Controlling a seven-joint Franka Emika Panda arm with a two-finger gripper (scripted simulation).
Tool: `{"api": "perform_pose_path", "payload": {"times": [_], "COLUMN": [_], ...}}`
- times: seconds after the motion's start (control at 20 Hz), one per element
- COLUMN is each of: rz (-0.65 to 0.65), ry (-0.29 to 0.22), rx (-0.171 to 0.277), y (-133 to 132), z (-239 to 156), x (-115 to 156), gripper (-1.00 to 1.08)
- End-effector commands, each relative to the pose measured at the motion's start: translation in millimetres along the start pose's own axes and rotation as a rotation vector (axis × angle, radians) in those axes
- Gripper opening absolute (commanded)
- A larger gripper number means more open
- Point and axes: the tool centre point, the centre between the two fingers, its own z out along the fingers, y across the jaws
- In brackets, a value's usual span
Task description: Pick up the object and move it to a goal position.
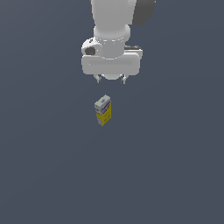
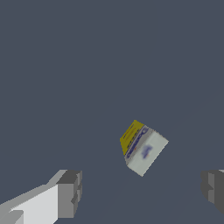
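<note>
The white hand hangs above the dark grey worktop, its two short fingers pointing down and spread wide with nothing between them. The carton stands upright on the worktop below the hand and apart from it, just toward the exterior view's left of the hand's centre line, untouched. It is narrower than the hand, with a yellow lower part and a white-grey top carrying bluish print. In the wrist view the carton appears turned at an angle to the line between the grey fingertips, clear of both of them
</note>
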Motion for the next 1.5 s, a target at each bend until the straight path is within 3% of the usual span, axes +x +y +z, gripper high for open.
{"api": "perform_pose_path", "payload": {"times": [0.0,0.4,0.8,1.45], "rz": [0.0,0.01,0.022,0.23], "ry": [0.0,0.002,0.002,0.007], "rx": [0.0,-0.003,-0.004,-0.006], "y": [0,25,26,34], "z": [0,-2,1,46], "x": [0,-2,-2,-8], "gripper": [1.0,1.0,1.0,1.0]}}
